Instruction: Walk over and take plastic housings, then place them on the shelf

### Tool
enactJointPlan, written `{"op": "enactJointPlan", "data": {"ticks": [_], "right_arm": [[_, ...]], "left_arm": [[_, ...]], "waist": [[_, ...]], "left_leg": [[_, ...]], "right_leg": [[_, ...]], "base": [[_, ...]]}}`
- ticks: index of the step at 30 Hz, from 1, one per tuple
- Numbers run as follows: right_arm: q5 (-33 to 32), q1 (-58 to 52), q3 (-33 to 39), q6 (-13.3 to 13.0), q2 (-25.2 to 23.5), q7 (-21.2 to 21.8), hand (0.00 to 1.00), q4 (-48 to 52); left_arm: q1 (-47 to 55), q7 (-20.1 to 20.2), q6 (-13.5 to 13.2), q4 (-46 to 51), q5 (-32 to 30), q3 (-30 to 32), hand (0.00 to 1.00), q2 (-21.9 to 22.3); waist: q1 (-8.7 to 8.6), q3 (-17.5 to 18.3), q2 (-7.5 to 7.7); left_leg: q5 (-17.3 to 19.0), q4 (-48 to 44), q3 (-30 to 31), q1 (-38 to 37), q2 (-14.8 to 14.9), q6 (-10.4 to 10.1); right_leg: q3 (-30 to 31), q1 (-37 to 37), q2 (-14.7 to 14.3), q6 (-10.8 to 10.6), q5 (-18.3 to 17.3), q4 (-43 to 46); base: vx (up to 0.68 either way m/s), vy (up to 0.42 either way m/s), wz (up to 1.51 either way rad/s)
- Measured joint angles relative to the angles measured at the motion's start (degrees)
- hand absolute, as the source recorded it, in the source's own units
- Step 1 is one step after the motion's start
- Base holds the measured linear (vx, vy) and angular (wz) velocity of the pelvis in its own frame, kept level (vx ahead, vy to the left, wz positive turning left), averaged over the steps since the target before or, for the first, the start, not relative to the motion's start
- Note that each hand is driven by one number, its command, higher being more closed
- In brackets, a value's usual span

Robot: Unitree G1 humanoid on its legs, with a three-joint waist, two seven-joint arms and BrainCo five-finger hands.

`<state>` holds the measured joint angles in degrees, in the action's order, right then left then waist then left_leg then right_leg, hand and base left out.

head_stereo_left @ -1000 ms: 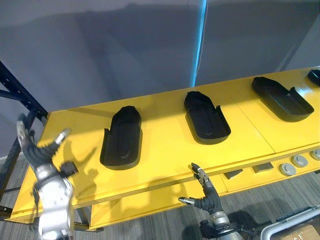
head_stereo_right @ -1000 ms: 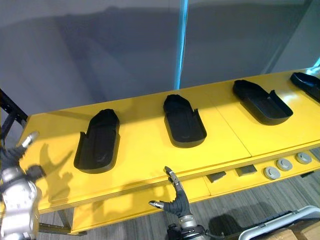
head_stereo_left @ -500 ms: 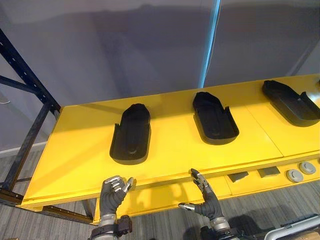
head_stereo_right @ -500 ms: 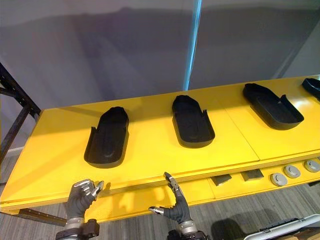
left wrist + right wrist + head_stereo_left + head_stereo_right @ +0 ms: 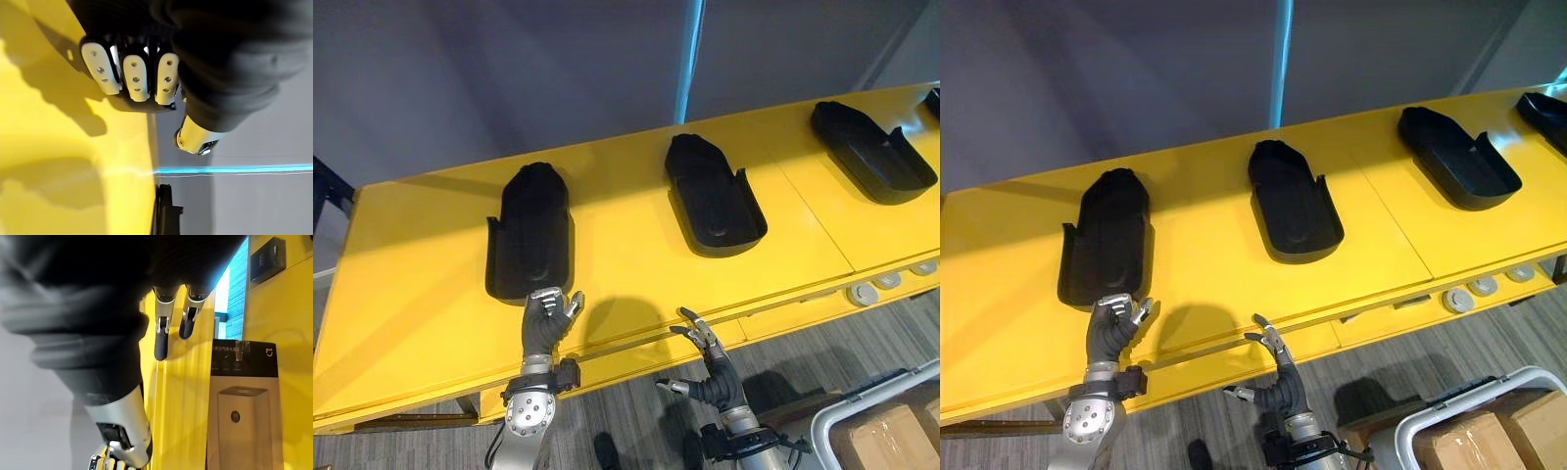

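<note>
Down at the near edge of the yellow counter is where I've got both hands right now. Four black plastic housings sit on top in a row, open side up, well apart from each other: the left housing, the middle housing, the third housing, and a fourth housing cut off by the frame edge on my right.

My left hand is up over the counter, right at the near end of the left housing. Its fingers are curled in with the thumb sticking out to the side. In the left wrist view the curled fingers sit against the hand's own dark palm, and as far as I can see they're closed on nothing, and the housing lies flat on the counter.

My right hand is lower, in front of the counter's front edge and over the grey floor, roughly below the middle housing. Its fingers are spread and straight, nothing in it, and the right wrist view shows the fingertips close to the yellow front face.

Round grey discs lie on the lower shelf on my right. A cardboard box sits in a pale bin on the floor at the lower right. A blue light strip runs up the grey wall behind.
</note>
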<state>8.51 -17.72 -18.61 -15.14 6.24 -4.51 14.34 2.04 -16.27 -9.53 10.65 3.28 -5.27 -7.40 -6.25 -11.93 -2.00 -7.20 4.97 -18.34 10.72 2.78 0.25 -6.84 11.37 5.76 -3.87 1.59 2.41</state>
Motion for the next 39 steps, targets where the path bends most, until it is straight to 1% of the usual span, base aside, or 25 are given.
{"op": "enactJointPlan", "data": {"ticks": [5,6,10,13,16,19,20,21,22,23,24,25,26,27,28,29,31,32,33,34,35,36,37,38,39], "right_arm": [[-0.4,0.0,0.0,0.1,0.1,0.0,0.0,0.0],[-0.4,0.0,0.0,0.1,0.1,0.0,0.0,0.0],[-1.2,0.0,0.1,0.1,0.1,0.0,0.0,0.0],[-1.2,0.0,0.7,0.1,0.1,-0.1,0.0,0.0],[-1.1,0.1,2.7,0.1,0.1,-1.1,0.0,0.0],[-0.1,1.3,5.8,0.1,0.4,-2.9,0.0,0.0],[0.6,2.3,7.1,0.1,0.7,-3.7,0.0,0.0],[1.0,2.8,7.5,0.1,0.8,-3.9,0.0,0.0],[1.4,4.4,8.7,0.1,1.3,-4.8,0.0,0.0],[1.6,5.2,8.8,0.1,2.0,-5.0,0.0,0.0],[1.8,6.0,9.0,0.1,3.3,-5.1,0.0,0.1],[2.1,5.9,9.5,0.1,4.1,-5.2,0.0,0.1],[2.4,5.0,10.8,0.1,4.9,-5.1,0.0,0.2],[2.4,2.2,13.6,0.1,4.5,-5.0,0.0,1.1],[2.3,0.2,15.3,0.2,3.9,-4.9,0.0,1.5],[2.2,-3.9,18.1,0.3,2.0,-4.3,0.0,2.1],[2.0,-9.7,19.8,0.5,0.8,-3.8,0.0,4.4],[1.8,-12.2,20.2,0.5,0.4,-3.7,0.0,6.2],[1.3,-11.9,20.4,0.5,-0.3,-3.6,0.0,6.3],[1.3,-11.2,20.2,0.5,-1.2,-3.5,0.0,6.1],[1.4,-9.0,20.2,0.5,-2.4,-3.5,0.0,5.2],[1.4,-5.5,20.2,0.5,-2.4,-3.5,0.0,2.3],[1.6,-4.0,20.2,0.5,-2.3,-3.7,0.0,0.3],[2.5,-1.6,20.4,0.8,-2.3,-4.5,0.0,-3.0],[3.7,-1.0,20.7,1.3,-2.4,-5.2,0.0,-4.8]], "left_arm": [[-2.4,-0.2,-0.4,-1.7,0.0,0.7,1.0,0.0],[-2.9,-0.2,-0.4,-2.1,0.0,0.8,0.0,0.0],[-3.4,-0.2,-0.5,-2.4,1.0,0.6,0.0,0.0],[-0.5,0.4,-0.8,2.7,3.3,-1.4,0.0,0.2],[4.0,0.8,-3.4,10.6,5.6,-4.8,0.0,0.8],[6.1,0.6,-6.1,15.4,5.4,-6.5,0.0,1.8],[6.4,0.3,-6.3,15.6,4.4,-6.5,0.0,1.9],[6.6,0.2,-6.4,15.6,4.1,-6.6,0.0,1.9],[7.2,-0.7,-6.6,15.7,2.7,-6.7,0.0,1.9],[7.7,-1.4,-6.7,15.8,2.1,-6.8,0.0,2.1],[7.9,-2.1,-6.8,15.7,2.0,-7.2,0.0,2.6],[7.9,-2.2,-6.8,15.8,2.0,-7.6,0.0,2.6],[7.5,-2.1,-6.9,15.6,1.5,-8.3,0.0,2.6],[6.1,-2.1,-7.1,14.7,0.9,-9.2,0.0,2.8],[5.1,-2.1,-7.2,13.9,0.9,-9.7,0.0,2.7],[3.5,-2.1,-7.2,11.7,0.4,-10.1,0.0,2.7],[3.5,-2.2,-7.1,10.4,-0.6,-10.6,0.0,2.8],[3.2,-2.2,-7.0,10.4,-1.9,-11.2,0.0,2.7],[2.6,-2.2,-6.8,10.4,-3.4,-11.3,0.0,2.6],[2.5,-2.2,-6.8,10.2,-3.8,-10.8,0.0,2.8],[2.0,-2.3,-6.6,9.1,-4.6,-9.0,0.0,3.7],[2.2,-2.4,-6.3,8.2,-4.7,-6.4,0.0,4.8],[2.6,-2.5,-6.0,8.0,-4.6,-5.1,0.0,5.1],[3.1,-2.8,-6.0,8.0,-4.6,-3.1,0.0,5.4],[3.3,-3.4,-6.0,7.8,-4.6,-1.7,0.0,5.4]], "waist": [[-0.85,-0.9,-0.02],[-0.98,-0.9,-0.03],[-1.11,-1.0,-0.09],[-1.11,-1.6,-0.1],[-0.98,-1.6,-0.08],[-0.62,-1.6,-0.06],[-0.59,-1.6,0.0],[-0.37,-1.5,0.2],[1.28,-1.6,0.81],[2.1,-1.6,0.66],[2.81,-1.1,-0.14],[2.9,-0.6,-0.51],[2.08,0.2,-0.73],[0.8,0.6,-0.59],[0.15,0.7,-0.29],[-0.57,0.5,0.95],[-1.2,0.6,1.65],[-1.6,0.9,2.08],[-0.89,1.1,2.36],[-0.38,1.0,2.13],[0.55,1.0,2.31],[1.43,0.7,2.04],[1.95,0.7,2.05],[2.6,1.0,2.2],[2.53,1.6,2.4]], "left_leg": [[0.1,0.0,-0.4,0.0,0.2,-0.2],[0.1,0.0,-0.4,0.0,0.3,-0.2],[0.1,0.0,-0.3,0.0,0.3,-0.2],[0.2,0.0,-0.1,-0.8,0.2,-0.3],[0.4,0.0,0.5,-2.2,0.2,-0.5],[0.7,0.0,0.3,-4.1,0.3,-0.7],[1.6,-1.1,-0.1,-5.0,0.4,-0.8],[2.8,-3.3,-0.2,-4.8,0.3,-1.1],[8.6,-14.4,7.7,-2.0,1.2,-1.6],[11.4,-19.2,13.6,-0.9,1.5,-2.4],[15.8,-25.6,23.1,-0.3,1.7,-5.6],[17.9,-27.7,26.8,-0.6,1.8,-7.0],[21.4,-29.9,31.6,-1.5,1.4,-7.7],[24.0,-30.5,33.3,-2.2,0.9,-6.7],[25.0,-30.6,33.0,-2.4,0.5,-5.3],[25.4,-31.4,30.4,-2.7,-0.3,-4.6],[26.9,-33.4,24.6,-3.3,0.0,-3.2],[27.8,-35.6,20.7,-2.5,0.2,-2.1],[27.5,-35.3,15.5,-2.0,2.1,-0.7],[27.1,-34.8,12.7,-1.8,3.0,-0.2],[26.1,-34.0,7.2,-2.2,5.0,0.2],[24.3,-31.2,1.5,-4.3,6.9,0.3],[23.2,-29.3,-1.0,-5.8,7.3,0.3],[21.3,-26.3,-5.1,-8.2,7.8,-0.1],[20.2,-24.7,-7.4,-9.0,8.4,-0.9]], "right_leg": [[0.3,0.2,-0.3,0.1,0.1,-0.1],[0.4,0.2,-0.3,0.1,0.1,-0.1],[0.3,0.1,-0.3,0.1,0.1,-0.1],[0.0,-1.0,-0.3,0.1,0.1,-0.4],[-0.5,-3.1,-0.3,0.1,0.0,-1.1],[-0.2,-4.7,-0.4,0.0,-0.1,-1.1],[0.6,-5.3,-0.4,0.0,-0.2,-0.9],[1.6,-5.3,-0.3,0.0,-0.2,-0.6],[5.4,-4.9,-0.4,-0.2,-0.4,1.2],[7.7,-4.6,-0.8,-0.3,-0.6,2.0],[11.7,-3.8,-2.7,-0.6,-0.9,4.0],[13.8,-3.1,-3.8,-0.9,-1.1,5.2],[17.7,-1.5,-5.3,-1.6,-1.7,7.8],[20.6,0.3,-6.2,-2.2,-2.1,9.9],[21.9,1.1,-6.4,-2.6,-2.2,10.9],[24.8,1.9,-6.2,-3.5,-1.9,11.5],[30.1,1.7,-6.5,-5.2,0.8,9.3],[32.8,1.7,-6.5,-5.8,4.5,5.7],[30.5,1.6,-6.4,-4.2,11.7,-1.0],[25.5,1.8,-6.2,-2.0,14.8,-3.2],[11.1,4.0,-5.7,1.9,9.3,3.7],[1.6,6.3,-3.7,4.0,2.7,13.1],[-1.9,6.5,-2.0,4.0,-0.5,18.2],[-6.8,5.3,2.3,3.8,-4.8,26.4],[-8.4,3.1,5.8,2.4,-7.1,30.8]], "base": [[0.0,-0.009,-0.04],[0.0,0.0,0.0],[0.0,0.0,0.0],[0.0,-0.003,0.04],[0.01,-0.005,0.08],[-0.01,-0.003,-0.08],[-0.04,0.003,-0.27],[-0.05,-0.008,-0.8],[-0.04,-0.021,-1.12],[-0.01,0.019,-1.84],[0.0,0.077,-1.69],[0.0,0.197,-1.96],[-0.04,0.271,-1.62],[-0.06,0.288,-1.38],[-0.11,0.301,-1.13],[-0.13,0.296,-1.2],[-0.14,0.324,-1.51],[-0.21,0.304,-1.92],[-0.23,0.202,-2.0],[-0.3,0.191,-2.26],[-0.24,0.128,-2.36],[-0.21,0.139,-2.36],[-0.13,0.115,-2.23],[-0.1,0.022,-1.7],[-0.1,-0.044,-1.41]]}}
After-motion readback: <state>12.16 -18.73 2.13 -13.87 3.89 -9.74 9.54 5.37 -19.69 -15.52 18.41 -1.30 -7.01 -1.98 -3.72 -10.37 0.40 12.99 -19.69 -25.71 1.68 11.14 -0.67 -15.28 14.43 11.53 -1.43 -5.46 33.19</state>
